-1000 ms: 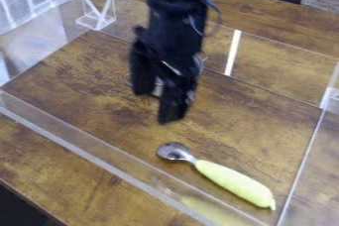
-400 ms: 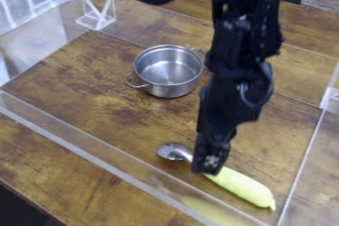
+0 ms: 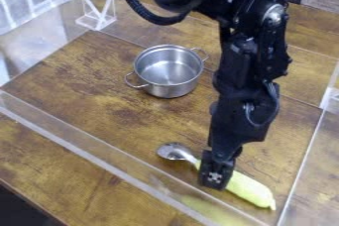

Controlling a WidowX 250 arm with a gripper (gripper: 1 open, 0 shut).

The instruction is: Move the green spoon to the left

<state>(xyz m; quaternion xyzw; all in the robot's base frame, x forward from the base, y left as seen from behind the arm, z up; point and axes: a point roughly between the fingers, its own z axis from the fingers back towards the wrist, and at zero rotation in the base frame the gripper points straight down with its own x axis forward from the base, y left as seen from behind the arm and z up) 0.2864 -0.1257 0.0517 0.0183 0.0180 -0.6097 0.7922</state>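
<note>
One view only: my gripper [image 3: 215, 173], jaws wide and holding nothing, points down over the green spoon [image 3: 223, 175], handle beneath my fingers, bowl just beyond them; closing off-centre could skid it against the clear wall [image 3: 133, 182].

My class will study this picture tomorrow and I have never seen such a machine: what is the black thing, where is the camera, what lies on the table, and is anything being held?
The black thing is a robot arm, and its tip is a gripper, a two-fingered claw pointing down. There is one picture, taken by a camera that looks down at the table from one side. On the wooden table, inside a low clear plastic wall, stand a small steel pot and, nearer the camera, the green spoon with its shiny metal bowl. The gripper is open and right at the spoon's handle, partly covering it. It holds nothing yet; the spoon lies flat on the table.
</note>
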